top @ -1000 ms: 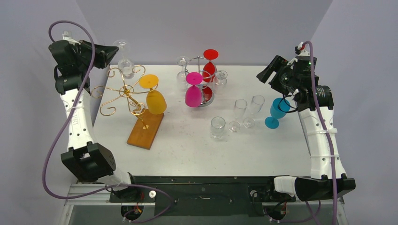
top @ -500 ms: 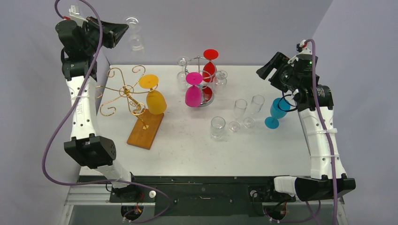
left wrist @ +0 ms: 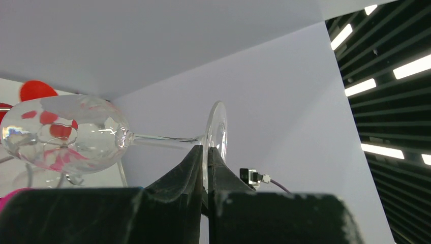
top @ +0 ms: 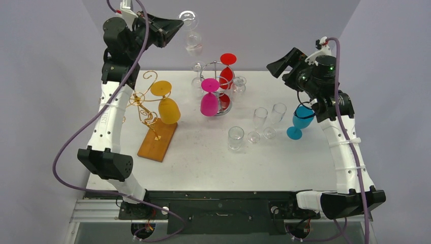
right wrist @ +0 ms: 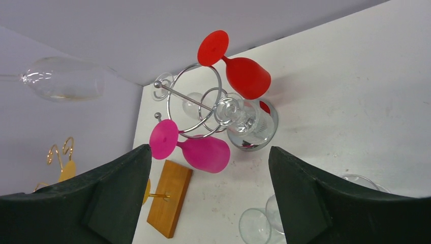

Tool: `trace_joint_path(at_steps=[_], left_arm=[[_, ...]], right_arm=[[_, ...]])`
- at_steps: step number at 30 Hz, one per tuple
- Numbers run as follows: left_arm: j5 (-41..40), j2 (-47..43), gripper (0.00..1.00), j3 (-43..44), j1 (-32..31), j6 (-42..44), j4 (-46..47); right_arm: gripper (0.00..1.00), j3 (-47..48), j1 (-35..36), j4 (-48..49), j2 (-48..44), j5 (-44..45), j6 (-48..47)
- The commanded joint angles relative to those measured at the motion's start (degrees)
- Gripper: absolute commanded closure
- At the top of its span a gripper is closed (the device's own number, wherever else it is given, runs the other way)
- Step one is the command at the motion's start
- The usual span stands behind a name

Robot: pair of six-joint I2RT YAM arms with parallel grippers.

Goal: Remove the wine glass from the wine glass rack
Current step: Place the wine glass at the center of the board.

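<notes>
The left end effector (left wrist: 206, 150) is pinched shut on the clear wine glass (left wrist: 66, 133), apparently at its foot's rim, high above the bench (top: 203, 157), clear of the gold wine glass rack (top: 140, 99). The right end effector (right wrist: 208, 148) gapes wide, empty.

1. The clear wine glass (left wrist: 66, 133) has the lower rim of its foot hidden between the black fingers of the left claw (left wrist: 205, 152).
2. In the right wrist view, its stem runs off the left edge.
3. The white left arm (top: 109, 109) covers part of the gold wire rack (top: 138, 99).
</notes>
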Motion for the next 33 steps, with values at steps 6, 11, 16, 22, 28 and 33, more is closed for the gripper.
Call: trace_joint_path(at_steps=[6, 11, 16, 22, 28, 33], left_arm=[[-5.1, -0.8, 1.00, 5.1, -10.6, -4.4, 9.3], [-6.0, -1.7, 1.00, 2.8, -15.3, -8.0, 14.4], [-6.3, -2.3, 1.00, -0.9, -18.8, -13.9, 19.7], [-6.2, -2.8, 1.00, -3.3, -21.3, -19.1, 24.9], [-5.8, -3.6, 1.00, -5.3, -22.4, -22.7, 28.0], [-5.4, -4.4, 1.00, -8.2, -23.2, -25.6, 30.8]], right_arm=[[0.14, -6.5, 1.6, 20.6, -3.8, -7.5, 6.5], [0.12, -10.2, 2.7, 32.1, -4.7, -10.9, 10.4], [0.10, -16.4, 3.5, 44.2, -5.3, -14.0, 17.4], [0.07, -23.4, 3.6, 60.0, -6.4, -15.1, 25.7], [0.07, -26.1, 3.8, 66.5, -6.3, -15.2, 29.9], [0.07, -27.0, 3.8, 70.5, -6.1, -15.2, 32.7]])
